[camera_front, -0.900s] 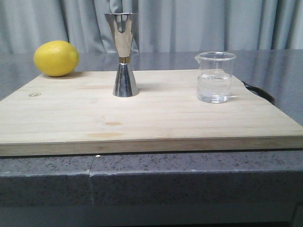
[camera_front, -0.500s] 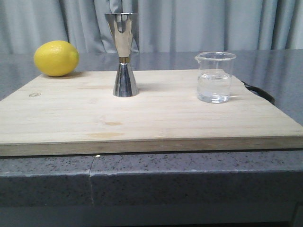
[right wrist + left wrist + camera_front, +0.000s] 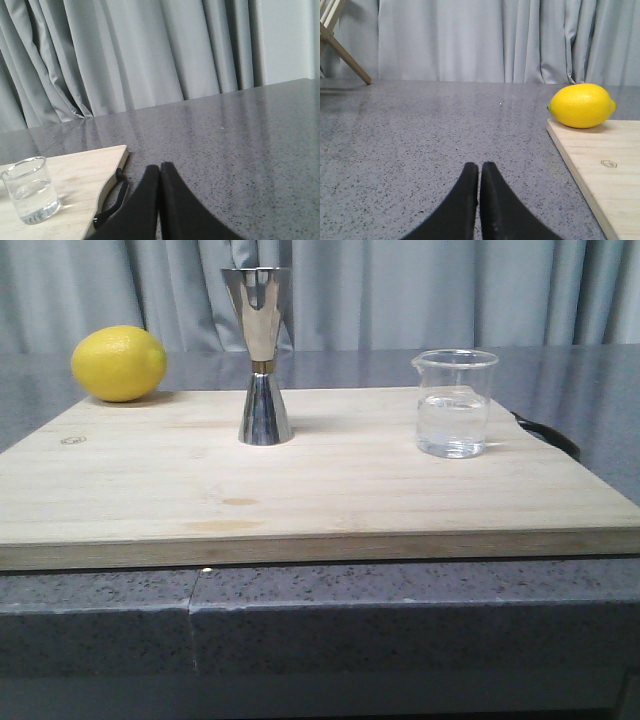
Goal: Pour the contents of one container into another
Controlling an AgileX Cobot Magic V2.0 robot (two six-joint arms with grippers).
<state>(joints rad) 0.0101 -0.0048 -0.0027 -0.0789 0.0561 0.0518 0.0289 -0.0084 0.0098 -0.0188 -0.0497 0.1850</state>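
Note:
A small clear glass beaker (image 3: 454, 403) holding some clear liquid stands upright on the right part of the wooden board (image 3: 300, 495). The tall steel hourglass jigger (image 3: 262, 355) with a gold waist band stands upright near the board's back middle. Neither gripper shows in the front view. My left gripper (image 3: 480, 170) is shut and empty over the grey counter, left of the board. My right gripper (image 3: 160, 171) is shut and empty over the counter, right of the board, with the beaker (image 3: 31, 190) off to its side.
A yellow lemon (image 3: 119, 363) lies at the board's back left corner, also the lemon (image 3: 582, 105) in the left wrist view. A black strap handle (image 3: 111, 202) hangs at the board's right edge. Grey curtains close the back. A wooden rack leg (image 3: 340, 47) stands far left.

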